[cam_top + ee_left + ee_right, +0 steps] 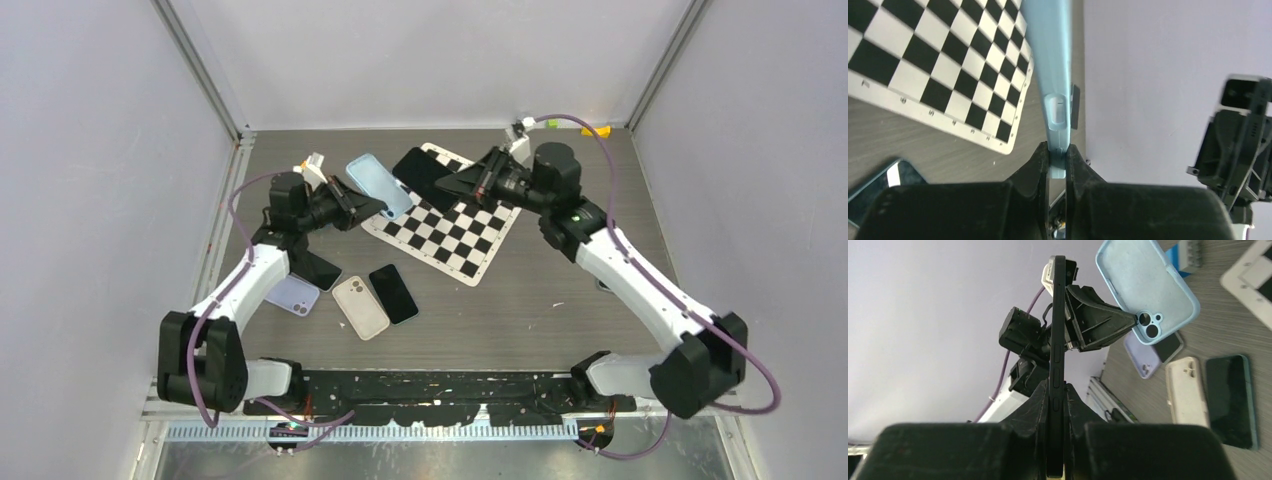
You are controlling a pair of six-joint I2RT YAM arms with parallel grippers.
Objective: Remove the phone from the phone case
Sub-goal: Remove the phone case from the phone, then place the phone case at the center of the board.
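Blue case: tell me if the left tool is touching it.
Touching. The left wrist view shows the left tool clamped on the end of the blue case, which is seen edge-on, with no gap on either side.

Lab enclosure: checkerboard calibration board (452, 236), white walls (100, 150).

Left arm (250, 285) runs up from its base toward the checkerboard (450, 225), wrist level. Left pincer (380, 207) sits just off the checkerboard's left corner, fingers (1040, 157) pinched tight on the end edge of the blue case (378, 183). Right arm (640, 285) stretches from its base past the checkerboard's right side, wrist turned left. Right pincer (447, 184) hangs over the checkerboard's far edge, clamped on the black phone (420, 172), held edge-on. The pincers face each other, tips near but apart.
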